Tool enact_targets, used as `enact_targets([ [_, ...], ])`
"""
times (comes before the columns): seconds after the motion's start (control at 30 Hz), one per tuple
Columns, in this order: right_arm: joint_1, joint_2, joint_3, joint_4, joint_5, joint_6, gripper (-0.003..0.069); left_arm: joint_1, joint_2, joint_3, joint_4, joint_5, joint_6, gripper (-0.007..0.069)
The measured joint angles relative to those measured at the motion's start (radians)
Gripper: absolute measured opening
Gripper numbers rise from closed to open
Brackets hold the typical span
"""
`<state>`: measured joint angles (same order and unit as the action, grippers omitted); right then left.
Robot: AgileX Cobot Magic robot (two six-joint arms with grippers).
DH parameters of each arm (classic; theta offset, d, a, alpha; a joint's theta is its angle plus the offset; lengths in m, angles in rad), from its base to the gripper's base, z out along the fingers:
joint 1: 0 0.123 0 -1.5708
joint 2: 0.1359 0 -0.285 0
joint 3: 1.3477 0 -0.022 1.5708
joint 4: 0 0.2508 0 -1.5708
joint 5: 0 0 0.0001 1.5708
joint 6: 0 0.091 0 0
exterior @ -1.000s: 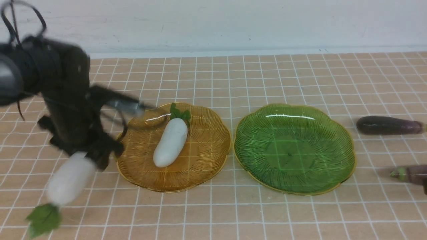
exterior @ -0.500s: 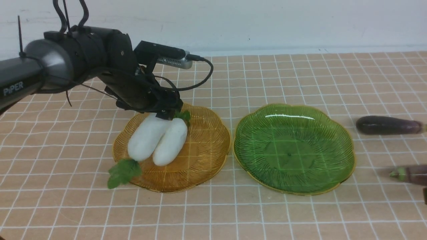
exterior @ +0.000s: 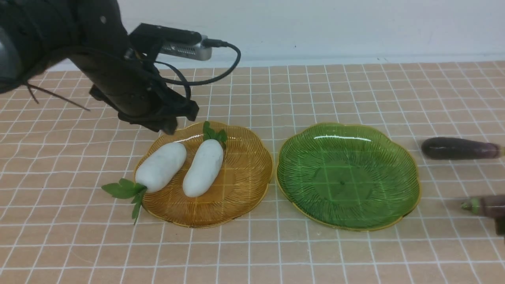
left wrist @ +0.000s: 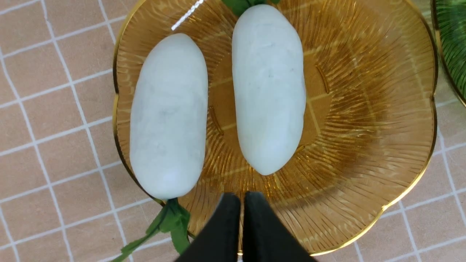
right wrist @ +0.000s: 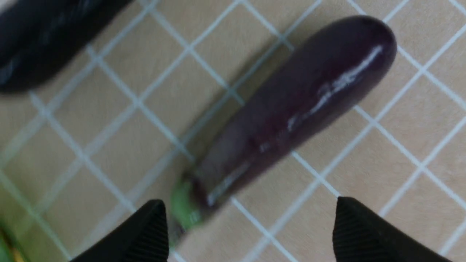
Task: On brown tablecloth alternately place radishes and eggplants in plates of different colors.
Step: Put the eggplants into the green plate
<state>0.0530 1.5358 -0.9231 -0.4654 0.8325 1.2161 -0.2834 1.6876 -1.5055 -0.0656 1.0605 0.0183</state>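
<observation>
Two white radishes lie side by side in the amber plate (exterior: 244,173): one on the left (exterior: 161,167) with its leaves over the rim, one in the middle (exterior: 203,168). Both show in the left wrist view (left wrist: 169,116) (left wrist: 269,87). My left gripper (exterior: 169,125) hovers above the plate's far left rim, shut and empty (left wrist: 242,200). The green plate (exterior: 347,175) is empty. Two purple eggplants lie on the brown tablecloth (exterior: 252,252) at the right, one far (exterior: 459,148), one near (exterior: 487,206). My right gripper (right wrist: 251,209) is open above the near eggplant (right wrist: 291,109), close to its stem end.
The far eggplant shows blurred at the corner of the right wrist view (right wrist: 43,40). A white wall (exterior: 315,27) stands behind the cloth. The left arm's wrist camera and cable (exterior: 185,43) hang above the cloth behind the amber plate.
My left gripper carried the second radish into the amber plate, let it go, then rose back to the left. The radish settled apart from the first one. The eggplants stayed put.
</observation>
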Motion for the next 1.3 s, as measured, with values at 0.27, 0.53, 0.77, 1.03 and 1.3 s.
enact_targets([
  [0.27, -0.108, 0.148, -0.102, 0.132, 0.046, 0.064, 0.0557, 0.0, 0.002, 0.0, 0.001, 0.011, 0.002, -0.0003],
  [0.53, -0.146, 0.275, -0.113, 0.112, -0.059, 0.078, 0.0554, 0.0, 0.009, 0.0, 0.002, 0.024, 0.003, -0.0003],
  [0.77, -0.149, 0.302, -0.12, 0.113, -0.076, -0.033, 0.0323, 0.0, 0.014, 0.0, 0.002, 0.027, 0.003, -0.0003],
  [1.03, -0.066, 0.128, -0.292, 0.401, 0.013, -0.76, 0.0328, 0.0, 0.014, 0.0, 0.002, 0.03, 0.003, -0.0003],
  [1.3, 0.224, 0.217, -0.3, 0.627, -0.124, -1.167, 0.0328, 0.0, 0.014, 0.0, 0.002, 0.033, 0.003, -0.0003],
])
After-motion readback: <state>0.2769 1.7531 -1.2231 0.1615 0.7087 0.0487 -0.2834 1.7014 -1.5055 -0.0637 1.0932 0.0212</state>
